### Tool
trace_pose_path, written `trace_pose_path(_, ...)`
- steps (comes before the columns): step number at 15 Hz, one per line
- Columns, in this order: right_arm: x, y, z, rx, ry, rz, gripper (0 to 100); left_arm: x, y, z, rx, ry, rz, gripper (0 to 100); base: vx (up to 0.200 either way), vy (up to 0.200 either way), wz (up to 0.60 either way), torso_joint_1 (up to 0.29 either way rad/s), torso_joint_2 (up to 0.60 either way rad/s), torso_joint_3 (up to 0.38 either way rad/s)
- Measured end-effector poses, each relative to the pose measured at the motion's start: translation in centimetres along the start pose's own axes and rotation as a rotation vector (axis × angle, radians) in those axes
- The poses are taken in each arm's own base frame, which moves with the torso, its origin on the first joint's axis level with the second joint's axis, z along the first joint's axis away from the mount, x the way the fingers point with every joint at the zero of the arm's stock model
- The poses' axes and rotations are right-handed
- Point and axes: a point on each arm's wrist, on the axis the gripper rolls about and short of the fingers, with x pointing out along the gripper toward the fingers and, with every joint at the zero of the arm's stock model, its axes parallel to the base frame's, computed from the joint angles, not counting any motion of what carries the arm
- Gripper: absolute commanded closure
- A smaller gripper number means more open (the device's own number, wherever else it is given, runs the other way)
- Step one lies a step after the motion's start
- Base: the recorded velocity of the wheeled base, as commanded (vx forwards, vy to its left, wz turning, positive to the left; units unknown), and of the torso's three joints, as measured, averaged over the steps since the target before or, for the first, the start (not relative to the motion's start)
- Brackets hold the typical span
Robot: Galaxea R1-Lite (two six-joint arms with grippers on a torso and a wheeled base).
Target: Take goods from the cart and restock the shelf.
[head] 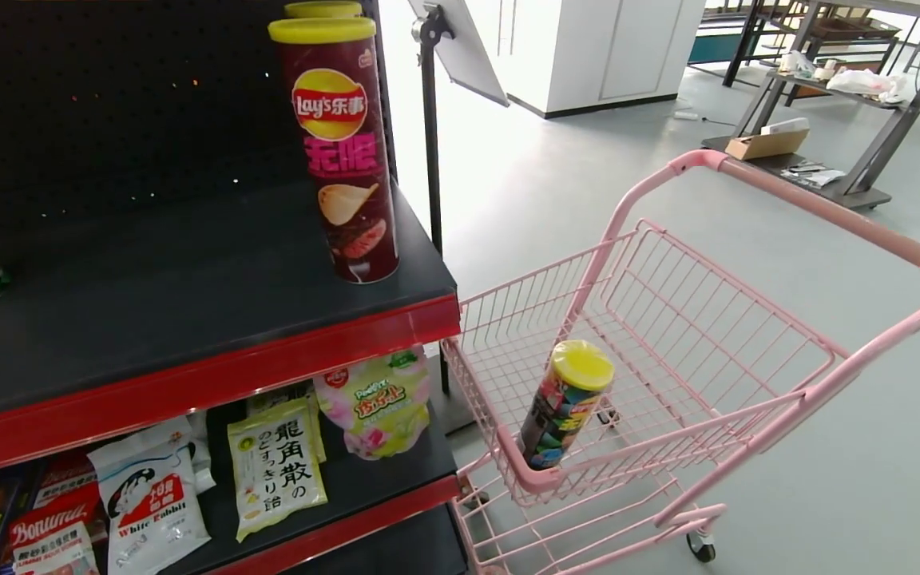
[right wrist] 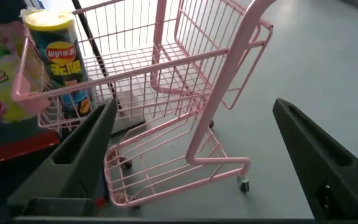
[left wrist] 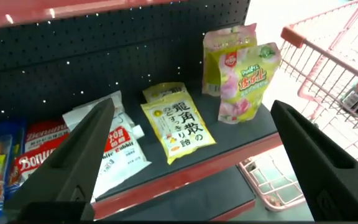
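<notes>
Your shelf (head: 148,303) and pink cart (head: 819,209) stand on grey floor (head: 867,479). One can (head: 568,415) stands in the cart, and three cans (head: 344,160) (head: 323,9) are on the shelf. Left gripper (left wrist: 191,106) and right gripper (right wrist: 192,104): jaws apart.

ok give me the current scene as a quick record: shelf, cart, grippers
top shelf: maroon can upright at the front edge, second yellow lid behind it
lower shelf: snack bags
cart: pink, right of the shelves
in cart: one yellow-lidded can, in the corner nearest the shelves
left gripper: open, facing the lower shelf
right gripper: open, facing the cart
</notes>
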Motion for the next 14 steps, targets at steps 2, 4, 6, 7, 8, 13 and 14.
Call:
trace_pose_path(2,0.0,0.0,0.0,0.000,0.000,0.000,0,0.0,0.0,0.0,0.000,0.000,0.000,0,0.000,0.000,0.00,-0.144,0.52,0.381)
trace_pose_path(4,0.0,0.0,0.0,0.000,0.000,0.000,0,0.0,0.0,0.0,0.000,0.001,0.000,0,0.000,0.000,0.00,-0.122,0.50,0.374)
trace_pose_path(6,0.0,0.0,0.0,-0.001,0.000,0.000,0,0.0,0.0,0.0,0.000,0.000,0.000,0,0.000,0.000,0.00,-0.103,0.49,0.386)
trace_pose_path(7,0.0,0.0,0.0,-0.002,0.002,0.000,0,0.0,0.0,0.0,0.000,0.002,0.000,0,0.000,0.000,0.00,-0.051,0.32,0.251)
trace_pose_path(8,0.0,0.0,0.0,-0.003,0.000,0.001,0,0.0,0.0,0.0,0.000,0.001,-0.001,0,0.000,0.000,0.00,-0.041,0.19,0.144)
trace_pose_path(13,-0.2,0.0,0.9,0.002,-0.029,0.010,0,0.0,0.0,0.0,0.000,0.000,0.000,0,0.000,0.000,0.00,-0.007,0.03,0.027)
trace_pose_path(14,-0.4,0.0,2.2,0.026,-0.054,0.013,0,0.0,0.0,0.0,0.000,0.000,0.000,0,0.000,0.000,0.00,0.000,0.00,0.000)
